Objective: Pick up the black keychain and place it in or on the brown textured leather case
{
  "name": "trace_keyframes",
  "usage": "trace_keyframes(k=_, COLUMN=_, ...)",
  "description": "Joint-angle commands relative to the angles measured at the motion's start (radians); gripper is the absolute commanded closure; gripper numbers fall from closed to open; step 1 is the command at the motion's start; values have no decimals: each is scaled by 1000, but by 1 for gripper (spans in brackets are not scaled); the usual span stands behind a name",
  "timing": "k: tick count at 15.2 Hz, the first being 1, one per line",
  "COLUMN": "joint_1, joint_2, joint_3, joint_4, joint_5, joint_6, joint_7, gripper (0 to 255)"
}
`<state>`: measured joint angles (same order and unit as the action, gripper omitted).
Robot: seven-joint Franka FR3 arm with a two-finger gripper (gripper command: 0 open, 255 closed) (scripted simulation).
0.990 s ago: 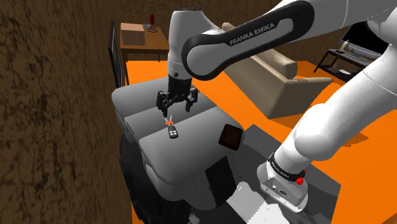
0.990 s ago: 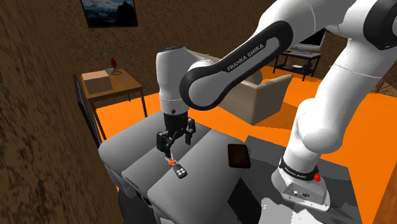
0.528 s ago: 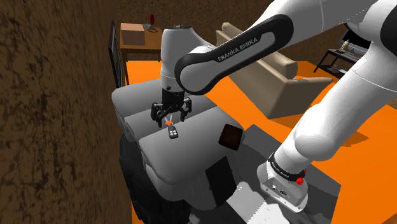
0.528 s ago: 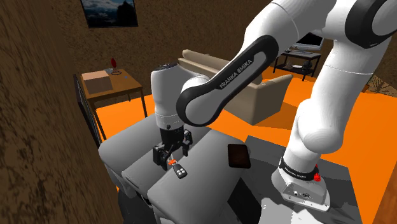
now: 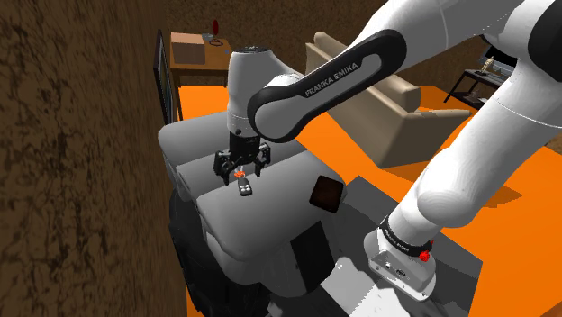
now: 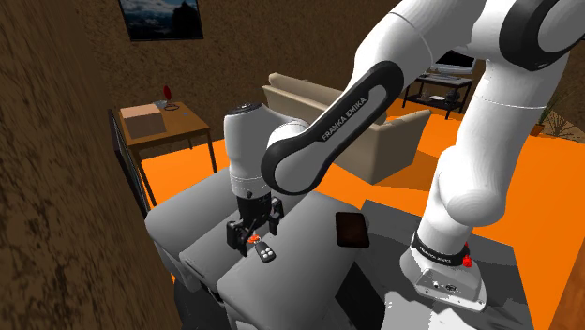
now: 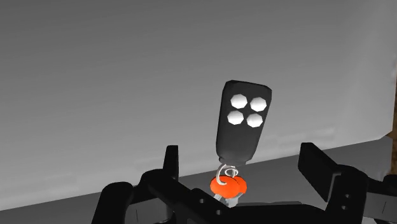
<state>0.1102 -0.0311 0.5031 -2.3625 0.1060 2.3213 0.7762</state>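
Directly under the jaws spreads a grey cushioned seat (image 5: 252, 230), plain and matte, made of several padded blocks. Close beside the jaws, a rough brown wall (image 5: 81, 135) with a mottled, bark-like texture rises past the seat's edge; a framed picture (image 6: 159, 17) hangs high on the far back wall. An orange floor (image 5: 531, 198), flat and bright, runs around the seat. Beyond the jaws, against the wall, stands a wooden side table (image 5: 205, 56) carrying a cardboard box (image 5: 186, 43), with a thin black frame (image 5: 166, 86) upright between it and the seat. Well away from the jaws sits a beige sofa (image 5: 396, 99), and farther still a dark low shelf unit (image 5: 482, 86). The light is even.
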Motion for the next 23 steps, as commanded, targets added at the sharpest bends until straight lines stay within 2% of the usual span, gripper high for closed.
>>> trace_keyframes(k=1, joint_1=0, joint_2=0, joint_3=0, joint_4=0, joint_5=0, joint_6=0, joint_7=0, gripper=0)
trace_keyframes(k=2, joint_1=0, joint_2=0, joint_3=0, joint_4=0, joint_5=0, joint_6=0, joint_7=0, gripper=0)
trace_keyframes(k=3, joint_1=0, joint_2=0, joint_3=0, joint_4=0, joint_5=0, joint_6=0, joint_7=0, gripper=255)
trace_keyframes(k=12, joint_1=0, joint_2=0, joint_3=0, joint_4=0, joint_5=0, joint_6=0, joint_7=0, gripper=255)
trace_keyframes(k=23, joint_1=0, joint_2=-96, joint_3=-12, joint_4=67, joint_5=42, joint_6=-156, joint_7=-27, gripper=255)
